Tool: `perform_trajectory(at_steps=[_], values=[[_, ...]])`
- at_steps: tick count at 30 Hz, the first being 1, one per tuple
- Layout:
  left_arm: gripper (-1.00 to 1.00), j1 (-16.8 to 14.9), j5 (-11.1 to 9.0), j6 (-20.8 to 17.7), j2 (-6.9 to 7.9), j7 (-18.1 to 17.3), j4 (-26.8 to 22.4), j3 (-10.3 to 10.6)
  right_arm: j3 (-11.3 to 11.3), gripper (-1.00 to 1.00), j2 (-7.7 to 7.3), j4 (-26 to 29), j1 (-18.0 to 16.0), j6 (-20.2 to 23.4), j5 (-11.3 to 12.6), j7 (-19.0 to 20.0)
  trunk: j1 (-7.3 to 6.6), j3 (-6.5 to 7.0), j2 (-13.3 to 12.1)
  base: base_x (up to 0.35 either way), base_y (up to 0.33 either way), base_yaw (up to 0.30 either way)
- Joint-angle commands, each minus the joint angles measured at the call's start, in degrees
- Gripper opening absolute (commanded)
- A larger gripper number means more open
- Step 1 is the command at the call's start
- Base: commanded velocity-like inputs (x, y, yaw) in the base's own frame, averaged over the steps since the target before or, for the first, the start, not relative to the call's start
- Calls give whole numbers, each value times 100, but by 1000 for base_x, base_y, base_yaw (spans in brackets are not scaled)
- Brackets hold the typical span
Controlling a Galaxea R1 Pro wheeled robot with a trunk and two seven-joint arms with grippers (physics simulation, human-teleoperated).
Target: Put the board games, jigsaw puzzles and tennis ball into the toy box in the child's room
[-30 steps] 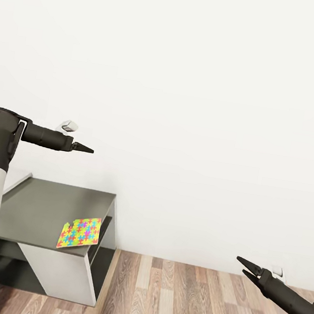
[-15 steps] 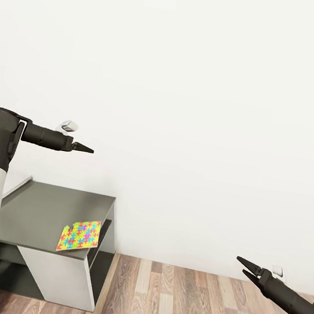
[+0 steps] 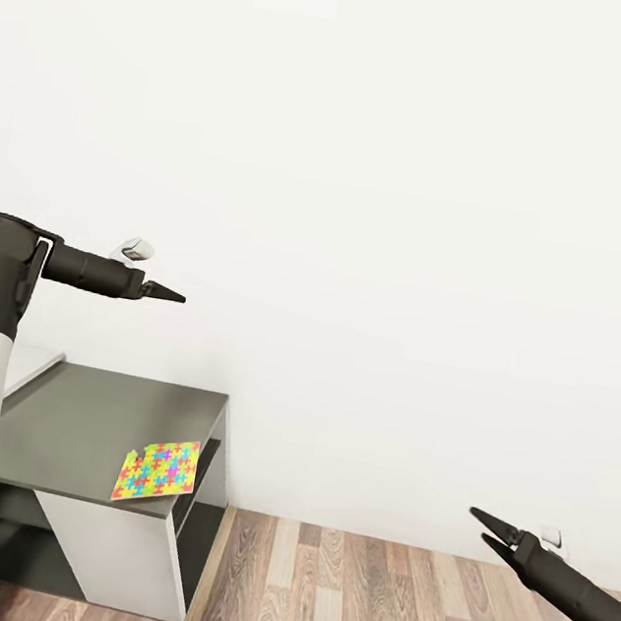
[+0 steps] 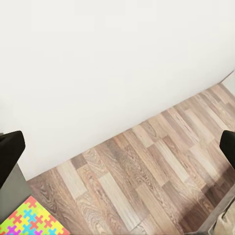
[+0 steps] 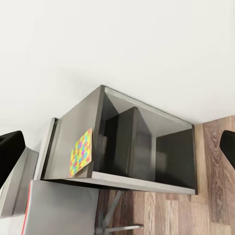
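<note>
Here, in the head view, one jigsaw puzzle point(image 3: 156, 470) lies flat on the dark grey top of the table point(image 3: 86, 416), at the top's front corner on the open-shelf side, with its near edge about level with the table's front lip. It is a thin mat of red, yellow, green and blue interlocking pieces with a knobbly outline, and nothing rests on it. The left claw point(image 3: 166, 294) hangs in the air above the table, over the puzzle and well apart from it, its fingers spread wide, one hiding the other in this view, and pinching nothing; the right claw point(image 3: 490, 531) is held low over the wooden floor point(image 3: 357, 596), far from the table, slightly spread and empty. Both arms look carried clear of the furniture, which suits a robot on its way, not one reaching. In the left wrist view the puzzle's corner point(image 4: 27, 221) peeks beside the table edge, and the two dark fingertips stand wide apart at the frame's sides. In the right wrist view the puzzle point(image 5: 81, 152) sits on the table top point(image 5: 73, 132) above open dark shelf bays, fingertips point(image 5: 11, 147) again spread.
</note>
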State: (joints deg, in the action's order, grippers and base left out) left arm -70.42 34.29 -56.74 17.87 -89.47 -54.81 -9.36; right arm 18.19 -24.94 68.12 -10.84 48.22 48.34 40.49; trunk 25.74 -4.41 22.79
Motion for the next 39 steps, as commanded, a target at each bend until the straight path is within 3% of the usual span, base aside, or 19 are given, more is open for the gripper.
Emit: perform_trajectory(at_steps=[1, 22, 39], values=[[100, -7, 60, -55, -3, -53, -4, -7, 24, 100, 0, 0, -6, 35, 4, 8, 4, -12, 13, 0, 0, 6], [100, -7, 60, -48, -3, -53, -4, -4, 119, 100, -9, -7, -6, 97, -12, -11, 4, -9, 13, 0, 2, 1], [100, -6, 60, -48, 6, -53, -4, -4, 106, 100, -10, -12, -6, 427, -34, -50, 4, -9, 13, 12, 124, 0]])
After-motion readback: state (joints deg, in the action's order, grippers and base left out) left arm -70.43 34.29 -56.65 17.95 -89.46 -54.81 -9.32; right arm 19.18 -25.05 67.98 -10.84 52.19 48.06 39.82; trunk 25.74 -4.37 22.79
